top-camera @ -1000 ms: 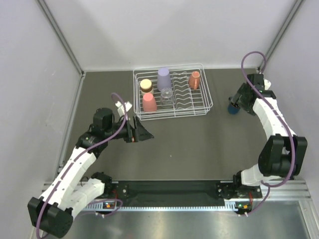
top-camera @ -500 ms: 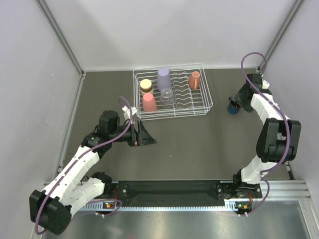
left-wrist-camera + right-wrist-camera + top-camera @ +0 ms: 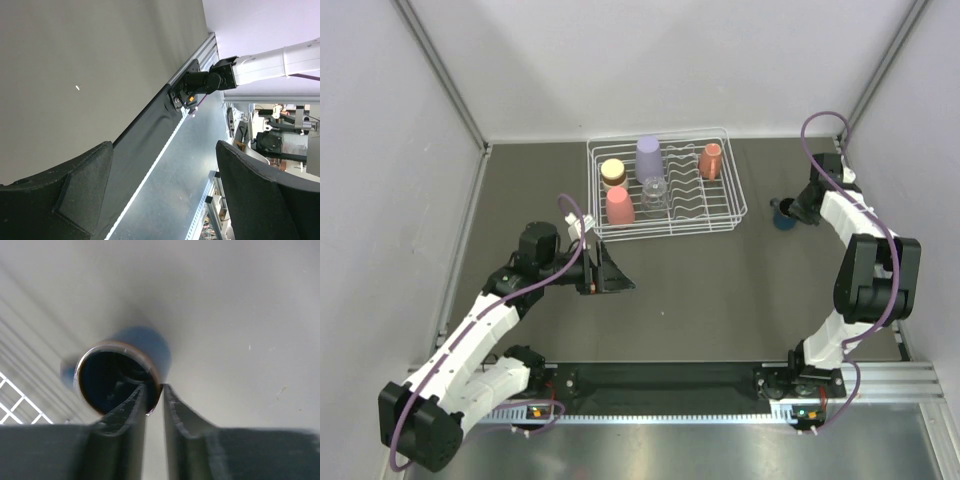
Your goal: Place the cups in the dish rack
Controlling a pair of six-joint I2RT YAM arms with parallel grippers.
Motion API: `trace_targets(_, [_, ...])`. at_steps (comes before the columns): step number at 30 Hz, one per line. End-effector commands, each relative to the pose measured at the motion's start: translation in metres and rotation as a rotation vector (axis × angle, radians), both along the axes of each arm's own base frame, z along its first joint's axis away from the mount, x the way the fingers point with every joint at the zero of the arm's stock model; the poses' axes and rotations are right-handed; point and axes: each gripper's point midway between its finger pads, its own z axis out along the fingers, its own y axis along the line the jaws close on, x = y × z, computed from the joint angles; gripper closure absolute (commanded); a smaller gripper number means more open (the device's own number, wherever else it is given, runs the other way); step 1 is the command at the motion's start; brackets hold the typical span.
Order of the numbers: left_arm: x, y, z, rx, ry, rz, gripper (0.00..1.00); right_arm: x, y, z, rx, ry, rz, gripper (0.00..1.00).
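Dark grey matte table (image 3: 700,290), pale walls (image 3: 650,70) on three sides, metal posts in the far corners. A black base rail (image 3: 660,380) runs along the near edge. One small white speck (image 3: 78,88) on the surface, seen in the left wrist view.

Dark blue mug (image 3: 783,213): upright on the table, mouth up, at 3 o'clock from the dish rack (image 3: 720,205), near its wire side but apart from it. In the right wrist view it is blue outside, dark inside, with a thin brownish rim. It is slightly blurred and the handle cannot be made out.

Right gripper (image 3: 798,210) comes in from the mug's 3 o'clock. Close view: fingers nearly together, one inside the mouth and one outside, rim wall pinched between them.

Rack sits at 12 o'clock on the table: white wire, divider prongs down the middle. Inside it: lavender tumbler (image 3: 649,157) at the rear, pink tumbler (image 3: 619,206) at 8 o'clock, salmon-pink mug (image 3: 710,160) at 2 o'clock.

Left gripper (image 3: 605,275) at 7 o'clock from the rack, fingers wide apart, nothing between them.
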Motion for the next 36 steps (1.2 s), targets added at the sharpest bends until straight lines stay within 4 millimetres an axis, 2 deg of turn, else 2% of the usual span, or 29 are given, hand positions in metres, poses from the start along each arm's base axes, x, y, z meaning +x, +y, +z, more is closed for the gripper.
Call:
trace_targets(1, [0.003,-0.002,0.022,-0.006,-0.101,-0.035,0.11,0.006,-0.003,0.008,-0.002,-0.045,0.020,0.85])
trace_targets(2, [0.002,0.001,0.018,0.023,-0.075,-0.031,0.11,0.004,-0.002,0.008,-0.002,-0.043,0.025,0.89])
trace_targets(3, [0.003,0.002,0.019,0.038,-0.094,-0.034,0.11,0.002,-0.002,0.013,-0.007,-0.046,0.039,0.97])
trace_targets(4, [0.005,0.002,0.025,0.042,-0.109,-0.032,0.11,0.000,0.003,0.015,0.000,-0.045,0.056,1.00])
trace_targets(6, [0.007,0.003,0.027,0.052,-0.106,-0.021,0.11,-0.008,0.006,0.025,-0.013,-0.053,0.081,1.00])
trace_targets(7, [0.007,0.003,0.028,0.047,-0.105,-0.019,0.11,-0.017,0.011,0.022,-0.018,-0.035,0.097,1.00])
trace_targets(8, [0.007,0.002,0.030,0.037,-0.104,-0.018,0.11,-0.023,0.012,0.035,-0.031,-0.061,0.100,1.00])
trace_targets(9, [0.006,0.001,0.030,0.026,-0.085,-0.018,0.11,-0.031,0.015,0.038,-0.038,-0.063,0.109,1.00])
trace_targets(12, [0.005,0.000,0.030,0.020,-0.052,-0.006,0.11,-0.058,0.034,0.050,-0.044,-0.076,0.175,1.00])
trace_targets(13, [0.005,0.000,0.031,0.018,-0.054,-0.001,0.12,-0.070,0.049,0.047,-0.051,-0.053,0.222,1.00])
trace_targets(14, [0.005,-0.001,0.031,0.019,-0.049,0.002,0.12,-0.079,0.058,0.059,-0.067,-0.078,0.256,1.00])
trace_targets(15, [0.005,-0.001,0.029,0.023,-0.046,0.006,0.12,-0.085,0.063,0.063,-0.081,-0.083,0.270,1.00])
trace_targets(16, [0.003,-0.002,0.030,0.020,-0.049,0.000,0.12,-0.097,0.081,0.060,-0.082,-0.064,0.334,1.00])
trace_targets(17, [0.000,-0.005,0.029,0.014,-0.036,-0.010,0.13,-0.105,0.091,0.068,-0.083,-0.093,0.369,1.00])
trace_targets(18, [-0.001,-0.006,0.031,0.008,-0.036,-0.014,0.13,-0.113,0.101,0.068,-0.081,-0.087,0.407,1.00])
trace_targets(19, [-0.003,-0.008,0.032,0.000,-0.025,-0.022,0.13,-0.121,0.121,0.069,-0.074,-0.090,0.479,1.00])
trace_targets(21, [-0.010,-0.015,0.030,-0.013,0.012,-0.040,0.13,-0.135,0.141,0.074,-0.063,-0.104,0.559,1.00])
trace_targets(22, [-0.009,-0.018,0.032,-0.028,-0.004,-0.040,0.13,-0.145,0.159,0.073,-0.063,-0.105,0.622,1.00])
trace_targets(24, [-0.022,-0.030,0.029,-0.039,0.033,-0.071,0.14,-0.158,0.181,0.078,-0.046,-0.144,0.685,1.00])
trace_targets(27, [-0.033,-0.044,0.024,-0.019,0.056,-0.076,0.14,-0.172,0.204,0.077,-0.019,-0.153,0.739,1.00])
trace_targets(28, [-0.036,-0.046,0.022,-0.015,0.066,-0.078,0.14,-0.180,0.219,0.079,-0.018,-0.148,0.791,1.00])
trace_targets(30, [-0.041,-0.051,0.014,-0.008,0.090,-0.077,0.15,-0.189,0.229,0.065,-0.059,-0.059,0.811,1.00])
trace_targets(31, [-0.041,-0.051,0.012,-0.006,0.098,-0.074,0.15,-0.194,0.242,0.069,-0.091,-0.064,0.845,1.00])
trace_targets(32, [-0.043,-0.051,0.006,0.000,0.119,-0.069,0.16,-0.196,0.249,0.058,-0.114,-0.015,0.848,1.00])
trace_targets(36, [-0.042,-0.044,-0.001,0.028,0.126,-0.023,0.18,-0.209,0.278,0.045,-0.139,0.032,0.906,1.00])
